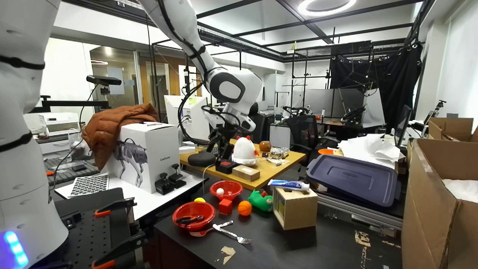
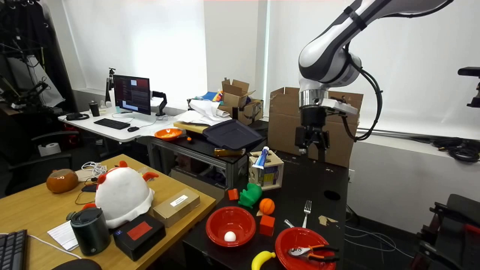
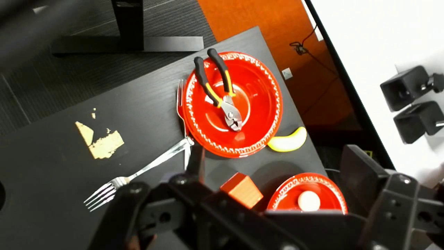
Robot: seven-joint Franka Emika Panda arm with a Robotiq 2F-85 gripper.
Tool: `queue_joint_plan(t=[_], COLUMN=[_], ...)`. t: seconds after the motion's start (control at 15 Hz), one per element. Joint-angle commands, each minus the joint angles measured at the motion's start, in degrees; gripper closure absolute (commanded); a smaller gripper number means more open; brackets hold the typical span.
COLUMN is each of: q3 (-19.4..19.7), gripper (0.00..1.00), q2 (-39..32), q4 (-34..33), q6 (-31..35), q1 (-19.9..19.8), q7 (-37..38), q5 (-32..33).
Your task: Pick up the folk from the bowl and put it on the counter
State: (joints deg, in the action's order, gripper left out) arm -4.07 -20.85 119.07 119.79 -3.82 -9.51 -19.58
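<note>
A silvery fork lies on the black counter beside a red bowl; it also shows in an exterior view and the wrist view. A second fork lies along the bowl's rim, its handle crossing the first fork's handle end. The bowl holds pliers with black-and-orange handles; no fork shows inside it. My gripper is open and empty, raised above the counter. In the wrist view its fingers stand wide apart, with nothing between them.
A second red bowl holds a white ball. A red cube, orange ball, green toy and yellow banana lie nearby. A wooden box carries a toothpaste tube. A wooden table adjoins the counter.
</note>
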Motion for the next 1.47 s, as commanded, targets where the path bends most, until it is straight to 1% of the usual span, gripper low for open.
queue_joint_plan(t=[0.0, 0.33, 0.6, 1.13, 1.4], q3=[0.78, 2.02, 2.19, 2.46, 2.78], gripper=[0.00, 0.00, 0.00, 0.00, 0.00], q2=[9.85, 18.14, 21.78, 24.92, 25.64], q4=[8.99, 16.68, 19.92, 23.16, 24.47], q6=[-0.40, 2.55, 5.42, 11.39, 13.19], q1=[-0.26, 0.28, 0.93, 2.67, 3.21], q7=[-6.10, -11.69, -16.67, -23.83, -27.60], q5=[2.78, 5.12, 3.96, 3.10, 1.25])
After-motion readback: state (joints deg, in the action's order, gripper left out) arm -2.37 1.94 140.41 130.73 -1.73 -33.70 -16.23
